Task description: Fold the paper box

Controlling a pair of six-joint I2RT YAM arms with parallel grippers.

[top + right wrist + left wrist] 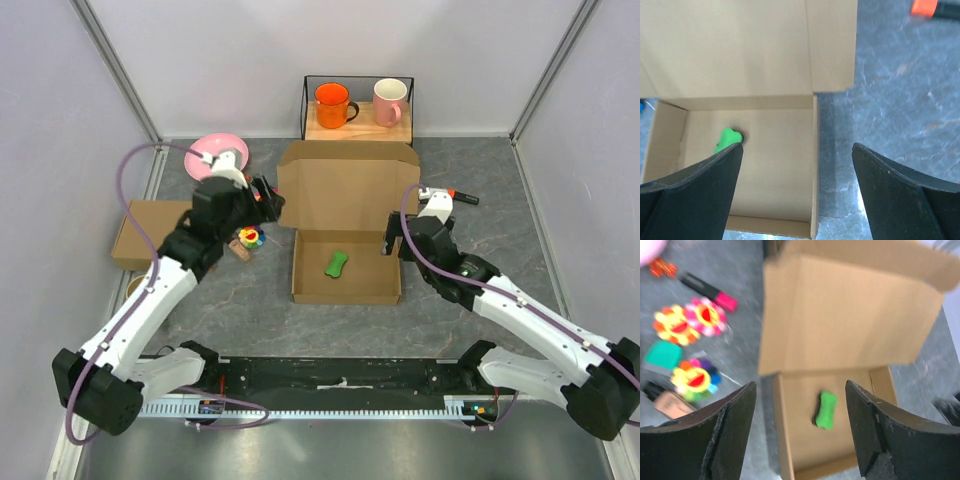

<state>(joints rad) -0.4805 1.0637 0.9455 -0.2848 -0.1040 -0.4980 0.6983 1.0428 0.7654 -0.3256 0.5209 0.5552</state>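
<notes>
On the grey marbled table, the brown corrugated cardboard paper box lies in the middle, between my two arms. Its shallow tray is already formed, and its wide lid stands upright from the far edge of the tray. So I judge that the walls are done and the step in hand is the closing of the lid. The left arm reaches forward and to the right, and the left gripper hovers just beside the left edge of the lid, looking down into the tray. The right arm reaches forward and to the left, and the right gripper hangs near the far right corner of the tray. On both, the fingers stand wide apart and hold nothing. I think the next move needs both grippers behind the top of the lid, to push it down toward me and tuck its front flap inside. A small green bone-shaped piece lies inside the tray, and it should stay clear of this flap.
</notes>
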